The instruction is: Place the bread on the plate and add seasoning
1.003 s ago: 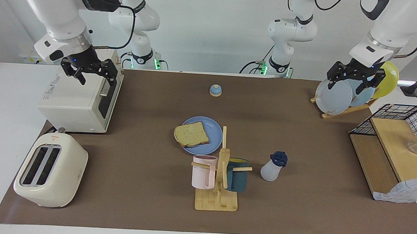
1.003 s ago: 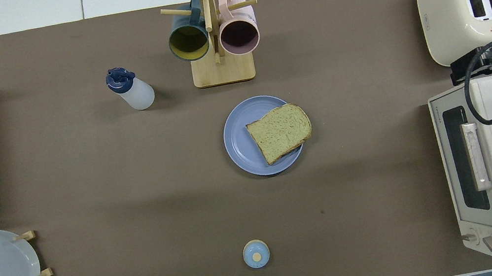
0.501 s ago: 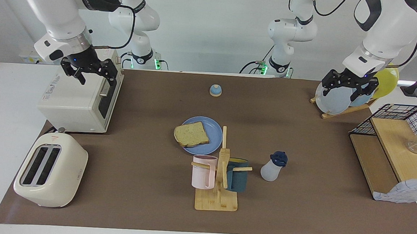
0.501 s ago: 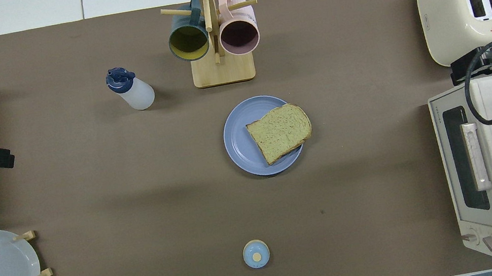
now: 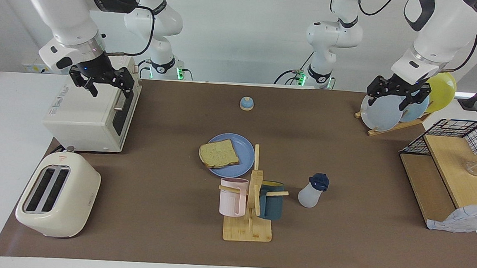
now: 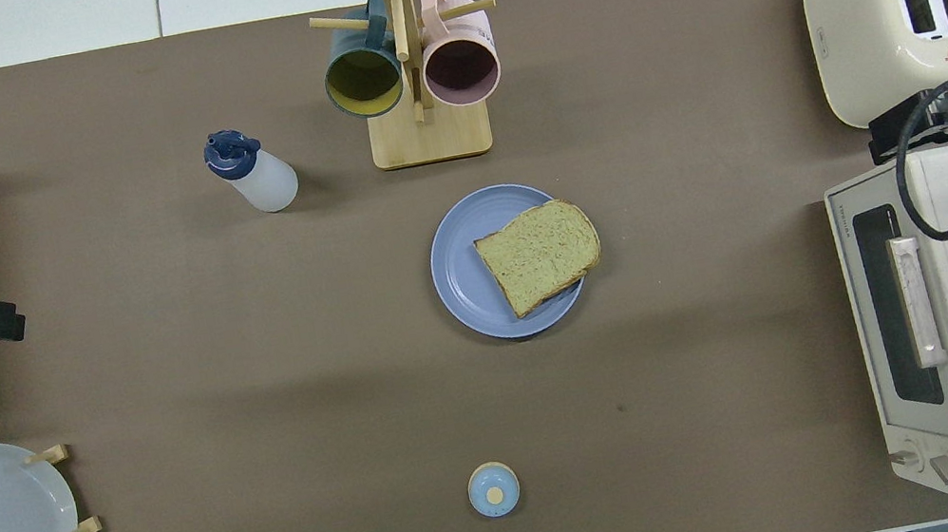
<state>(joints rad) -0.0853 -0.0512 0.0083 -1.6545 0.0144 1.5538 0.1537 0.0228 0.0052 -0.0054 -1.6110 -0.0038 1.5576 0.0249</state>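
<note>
The bread (image 5: pixel 218 154) lies flat on the blue plate (image 5: pixel 239 147) at the table's middle, overhanging the rim toward the right arm's end; both also show in the overhead view, bread (image 6: pixel 540 255) on plate (image 6: pixel 457 271). The seasoning bottle (image 5: pixel 313 191) stands upright beside the mug tree, toward the left arm's end, and shows in the overhead view (image 6: pixel 251 170). My left gripper (image 5: pixel 394 96) hangs open and empty over the racked plates. My right gripper (image 5: pixel 103 83) is open and empty, waiting over the toaster oven.
A mug tree (image 5: pixel 253 201) with a pink and a dark-blue mug stands just farther than the plate. A bell (image 5: pixel 246 104) sits near the robots. Toaster oven (image 5: pixel 90 114), toaster (image 5: pixel 56 193), plate rack (image 5: pixel 389 112) and wire-basket shelf (image 5: pixel 451 172) line the table's ends.
My left gripper has shifted a little from over the rack toward the table's middle. The right arm, bread, plate and bottle have not moved.
</note>
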